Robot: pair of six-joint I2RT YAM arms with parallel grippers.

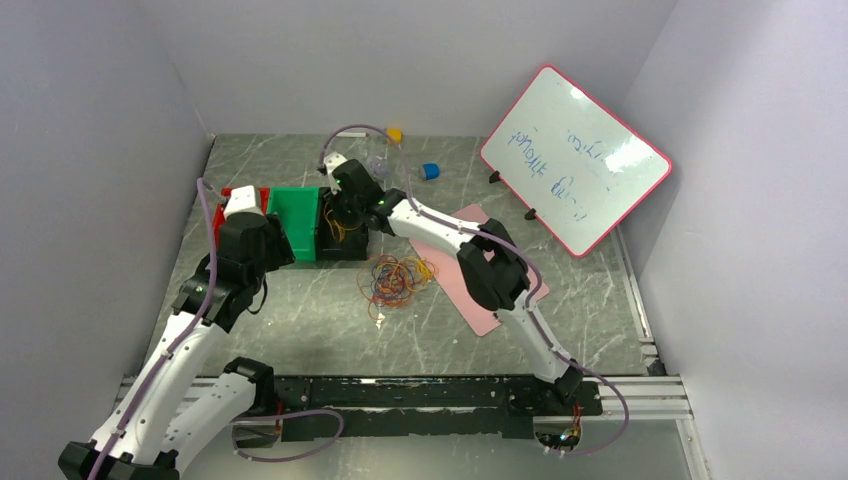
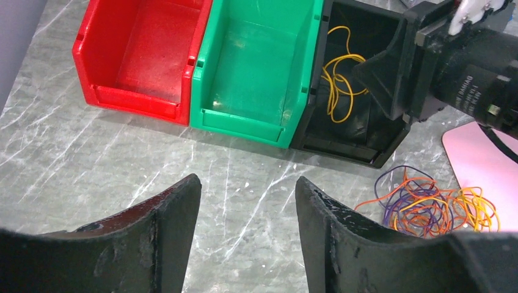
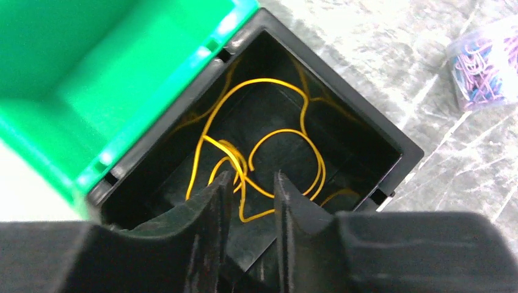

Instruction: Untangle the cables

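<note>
Currently the right fingers [image 3: 214, 210] point down into the black bin [image 3: 360, 137], parted by a narrow gap with nothing pinched between them. A yellow cable [image 3: 283, 131] lies curled on the bin's floor, one loop just beside a fingertip. The green bin [image 2: 256, 67] and red bin [image 2: 140, 55] stand alongside. The left fingers [image 2: 174, 229] are spread wide over the bench [image 2: 91, 152], holding nothing. A tangle of orange, yellow and purple cables [image 2: 427, 207] rests on the bench before the black bin, near a pink mat [image 2: 482, 152]
</note>
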